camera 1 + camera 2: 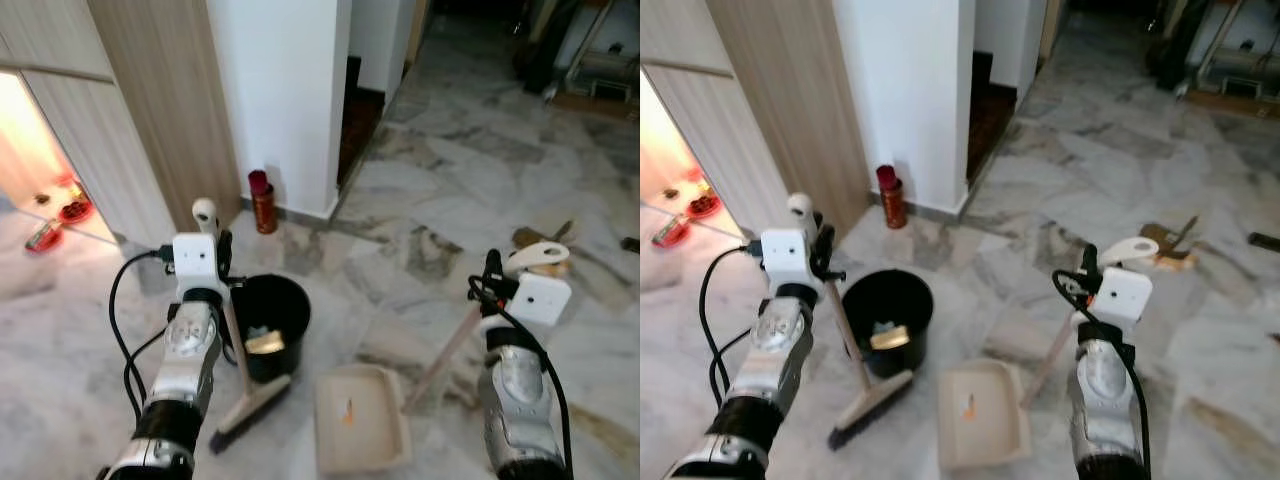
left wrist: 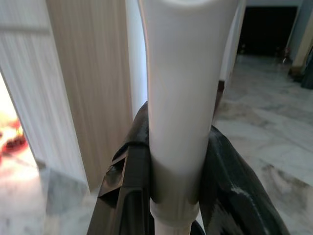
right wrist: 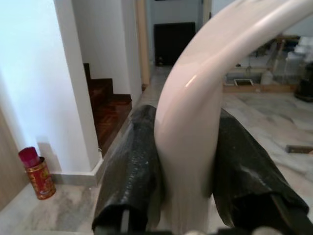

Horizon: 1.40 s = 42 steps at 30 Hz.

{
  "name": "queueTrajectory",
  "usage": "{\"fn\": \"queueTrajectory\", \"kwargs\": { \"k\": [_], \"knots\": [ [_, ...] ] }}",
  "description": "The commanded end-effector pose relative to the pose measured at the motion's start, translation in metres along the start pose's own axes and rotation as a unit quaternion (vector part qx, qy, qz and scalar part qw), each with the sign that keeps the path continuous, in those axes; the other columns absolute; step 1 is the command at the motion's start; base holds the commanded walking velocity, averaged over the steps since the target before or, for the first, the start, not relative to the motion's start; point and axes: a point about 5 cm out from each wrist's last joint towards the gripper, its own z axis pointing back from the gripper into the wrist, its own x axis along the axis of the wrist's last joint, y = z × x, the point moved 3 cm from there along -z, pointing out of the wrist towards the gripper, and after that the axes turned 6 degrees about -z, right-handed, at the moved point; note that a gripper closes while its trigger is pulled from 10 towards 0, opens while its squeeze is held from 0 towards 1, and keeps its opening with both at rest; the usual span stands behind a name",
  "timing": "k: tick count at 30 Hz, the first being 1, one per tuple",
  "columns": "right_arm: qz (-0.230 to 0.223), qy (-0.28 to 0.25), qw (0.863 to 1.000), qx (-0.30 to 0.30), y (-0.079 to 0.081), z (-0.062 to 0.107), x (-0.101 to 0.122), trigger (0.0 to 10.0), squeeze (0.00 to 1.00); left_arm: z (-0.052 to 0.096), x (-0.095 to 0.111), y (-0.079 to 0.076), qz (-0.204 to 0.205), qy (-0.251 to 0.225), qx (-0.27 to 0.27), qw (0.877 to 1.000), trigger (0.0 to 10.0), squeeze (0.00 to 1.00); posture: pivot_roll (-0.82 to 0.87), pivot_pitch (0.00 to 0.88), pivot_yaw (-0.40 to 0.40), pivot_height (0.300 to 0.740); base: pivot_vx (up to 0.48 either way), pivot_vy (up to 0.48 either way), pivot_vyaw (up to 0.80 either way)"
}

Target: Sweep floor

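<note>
The left tool (image 2: 178, 161) is clamped around the broom (image 1: 236, 352) handle, its bristle head resting on the marble floor (image 1: 470, 170) beside a black bin (image 1: 268, 318). The right tool (image 3: 188, 161) grips the dustpan's (image 1: 360, 420) curved handle; the pan sits on the floor between the arms.

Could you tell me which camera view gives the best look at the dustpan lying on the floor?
The left eye view: the dustpan shows its whole tray, a small orange scrap inside, and its handle rising to the right gripper. The right eye view shows much the same. The right wrist view shows its pale handle clamped between black fingers.
</note>
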Motion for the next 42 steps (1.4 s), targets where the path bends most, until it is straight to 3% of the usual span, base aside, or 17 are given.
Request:
{"fn": "queueTrajectory", "kwargs": {
  "k": [1,24,42],
  "knots": [
    [-0.007,-0.018,1.000,-0.001,0.001,-0.003,0.007,10.0,0.00,-0.005,0.013,0.001,-0.008,-0.026,-0.001,1.000,10.0,0.00,-0.02,0.026,0.001,0.740,0.000,-0.398,0.00],
    [-0.008,-0.019,1.000,-0.006,0.001,-0.003,0.004,10.0,0.00,-0.006,0.013,-0.015,0.004,-0.026,-0.021,0.999,10.0,0.00,-0.06,0.000,0.010,0.740,0.000,-0.401,0.00],
    [-0.015,-0.012,1.000,-0.015,-0.001,0.000,0.000,10.0,0.00,-0.006,0.013,-0.017,0.002,-0.030,-0.027,0.999,10.0,0.00,-0.06,0.000,0.015,0.740,0.000,-0.395,-0.03]
  ]
}}
